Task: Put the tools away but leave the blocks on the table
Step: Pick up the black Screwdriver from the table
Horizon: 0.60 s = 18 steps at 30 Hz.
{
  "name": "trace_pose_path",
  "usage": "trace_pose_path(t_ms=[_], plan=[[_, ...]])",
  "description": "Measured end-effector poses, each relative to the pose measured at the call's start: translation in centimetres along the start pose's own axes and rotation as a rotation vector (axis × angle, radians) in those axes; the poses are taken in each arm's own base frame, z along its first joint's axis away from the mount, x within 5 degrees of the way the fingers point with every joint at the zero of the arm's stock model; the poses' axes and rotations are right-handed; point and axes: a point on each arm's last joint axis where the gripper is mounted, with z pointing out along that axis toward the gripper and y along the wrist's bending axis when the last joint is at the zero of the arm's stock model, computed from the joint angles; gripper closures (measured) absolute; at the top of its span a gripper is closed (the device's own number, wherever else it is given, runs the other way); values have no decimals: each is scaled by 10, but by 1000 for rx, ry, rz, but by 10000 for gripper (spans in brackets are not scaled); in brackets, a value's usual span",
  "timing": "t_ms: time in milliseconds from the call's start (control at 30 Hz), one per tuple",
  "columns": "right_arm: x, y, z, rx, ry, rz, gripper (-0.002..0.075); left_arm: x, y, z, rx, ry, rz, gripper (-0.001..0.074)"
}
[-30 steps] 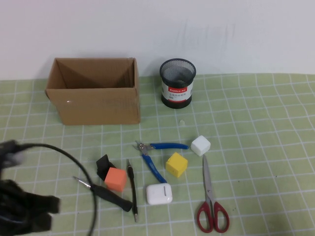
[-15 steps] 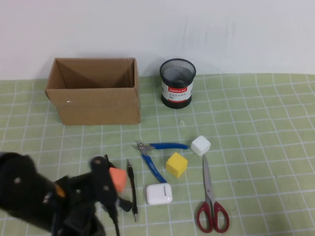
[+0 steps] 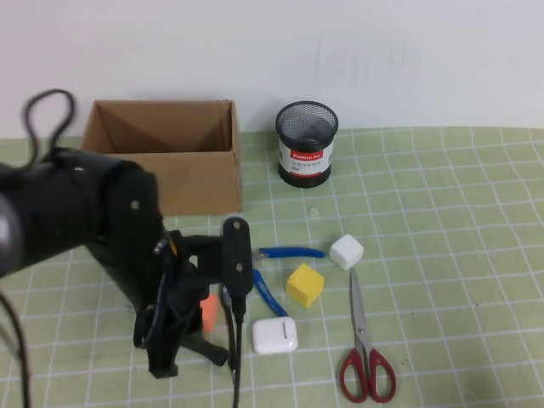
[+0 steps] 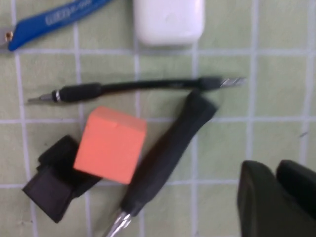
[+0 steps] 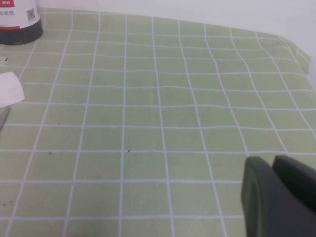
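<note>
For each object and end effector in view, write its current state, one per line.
Cardboard box: open-topped, nothing visible inside.
Mesh cup: upright.
Pliers: lying on the mat, handles spread.
Scissors: lying closed.
Thick screwdriver: lying beside the orange block.
Thin screwdriver: lying flat.
Earbud case: closed.
Left end effector: above the thick screwdriver.
Right end effector: over bare mat.

Left arm rises from the near-left corner and swings in over the table; left gripper now sits above the orange block and thick black-handled screwdriver, covering most of both in the high view. It also hides part of the thin pen-like screwdriver and the jaw end of the blue-handled pliers. No objects shifted.
</note>
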Motion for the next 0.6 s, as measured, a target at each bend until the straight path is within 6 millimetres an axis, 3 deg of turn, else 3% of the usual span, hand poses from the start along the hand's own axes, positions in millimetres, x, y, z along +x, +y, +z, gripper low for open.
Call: trace_pose_path(t_ms=[167,233,400,600], plan=[[0,0,0,0,0,0,736,7,8,25,43,115,88,430],[0,0,0,0,0,0,736,8,11,32,47,127,136,365],[0,0,0,0,0,0,736,7,19,43,6,119,278,342],[0,0,0,0,0,0,736,15,27,57,14,130,295,356]])
